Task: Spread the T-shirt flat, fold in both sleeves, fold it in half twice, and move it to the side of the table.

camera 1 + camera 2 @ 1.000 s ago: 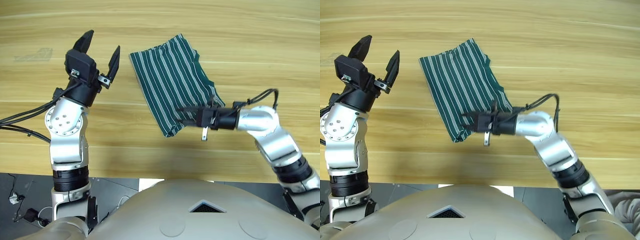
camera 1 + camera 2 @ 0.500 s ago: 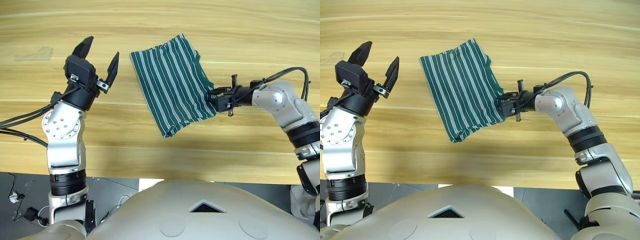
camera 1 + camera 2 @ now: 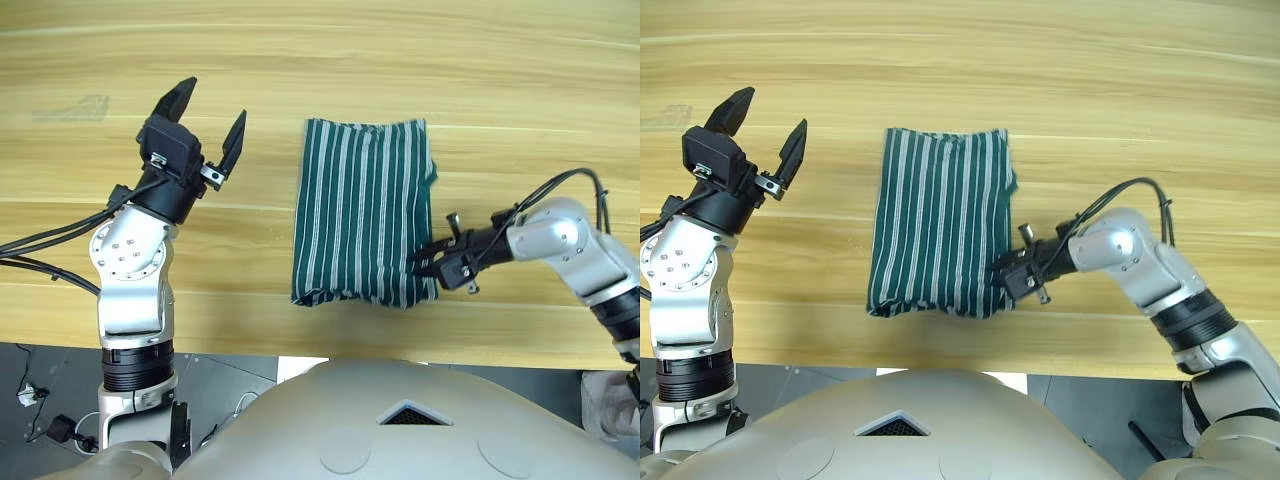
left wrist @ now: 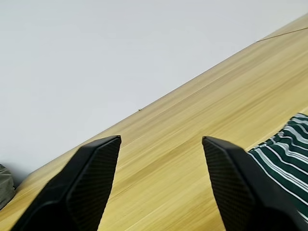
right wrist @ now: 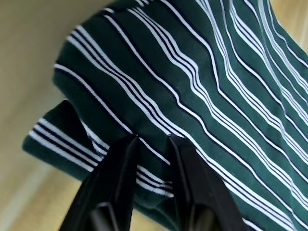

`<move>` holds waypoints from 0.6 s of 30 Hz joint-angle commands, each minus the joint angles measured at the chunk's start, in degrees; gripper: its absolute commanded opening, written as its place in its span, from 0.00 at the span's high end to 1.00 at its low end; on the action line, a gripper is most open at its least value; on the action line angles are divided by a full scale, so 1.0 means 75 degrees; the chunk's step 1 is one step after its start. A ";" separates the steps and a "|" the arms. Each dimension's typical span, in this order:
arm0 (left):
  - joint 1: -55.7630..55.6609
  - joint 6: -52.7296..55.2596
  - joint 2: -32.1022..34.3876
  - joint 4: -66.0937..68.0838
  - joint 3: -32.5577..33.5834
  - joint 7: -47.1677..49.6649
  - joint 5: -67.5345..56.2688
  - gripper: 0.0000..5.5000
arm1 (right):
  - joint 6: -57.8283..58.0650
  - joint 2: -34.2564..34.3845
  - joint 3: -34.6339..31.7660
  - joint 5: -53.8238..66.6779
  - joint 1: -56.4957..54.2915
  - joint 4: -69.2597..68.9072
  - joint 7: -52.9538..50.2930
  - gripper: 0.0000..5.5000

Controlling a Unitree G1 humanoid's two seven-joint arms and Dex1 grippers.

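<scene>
A folded green striped T-shirt [image 3: 365,210] lies flat by the near edge of the wooden table [image 3: 500,80], centre. The right gripper [image 3: 424,263] seems pinched on its near right corner, likely to drag it sideways. The left gripper [image 3: 208,120] hangs spread wide to its left, out of the way.

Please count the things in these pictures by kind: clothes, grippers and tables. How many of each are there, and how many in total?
T-shirt: 1
Grippers: 2, the left gripper and the right gripper
Table: 1
Total: 4
</scene>
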 commanded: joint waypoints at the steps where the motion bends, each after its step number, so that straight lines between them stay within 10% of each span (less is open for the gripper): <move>1: 0.0006 -0.0019 -0.0003 0.0046 -0.0096 -0.0018 0.0097 0.43 | 0.0339 -0.0059 0.0158 -0.0376 0.0391 0.0067 0.0175 0.79; 12: 0.0168 -0.0212 0.0052 0.0223 -0.0124 -0.0059 0.0161 0.43 | 0.0141 0.0774 -0.0722 -0.0347 -0.0191 0.1125 -0.1043 0.79; 18: 0.1020 -0.0789 0.0539 -0.0236 0.0038 -0.0801 -0.0036 0.43 | 0.2067 0.0455 -0.2381 0.3513 0.1306 -0.0964 -0.0381 0.79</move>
